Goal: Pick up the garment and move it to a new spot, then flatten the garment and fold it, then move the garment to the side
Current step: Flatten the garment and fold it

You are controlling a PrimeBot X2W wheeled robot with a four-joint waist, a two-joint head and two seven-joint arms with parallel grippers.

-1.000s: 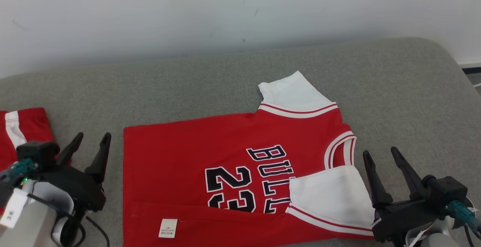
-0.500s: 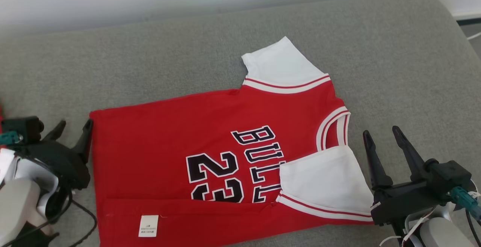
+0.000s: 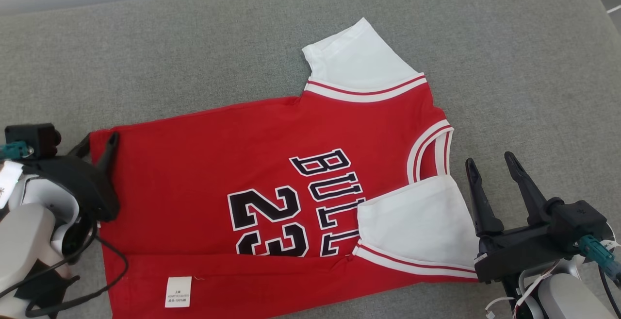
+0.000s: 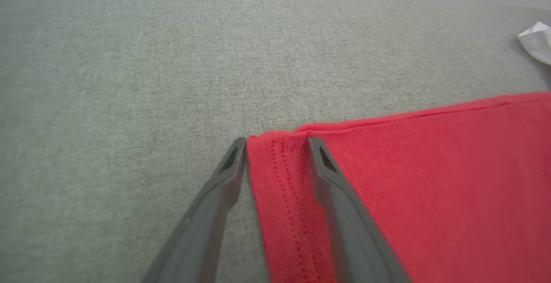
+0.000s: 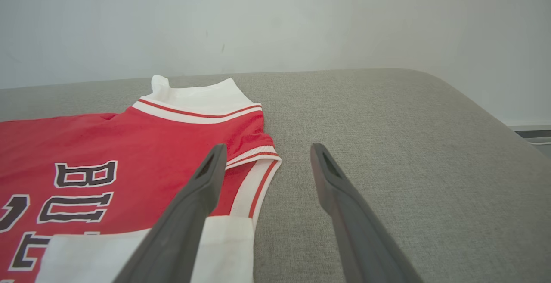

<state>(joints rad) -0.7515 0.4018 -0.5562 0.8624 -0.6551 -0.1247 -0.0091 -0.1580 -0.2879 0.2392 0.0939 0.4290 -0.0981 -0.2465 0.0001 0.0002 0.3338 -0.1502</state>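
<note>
My left tool [image 4: 276,143] straddles a hem corner of the jersey [image 3: 233,149], jaws apart; my right tool [image 3: 490,159] stands wide open, empty, beside its sleeve.

Garment [image 3: 204,173] flat on cushion [image 3: 509,66]; left jaws astride its left corner; right jaws beside sleeve [image 3: 417,222].

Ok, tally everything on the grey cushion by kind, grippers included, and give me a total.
Red jersey: 1
Grippers: 2 (left gripper, right gripper)
Total: 3
</note>
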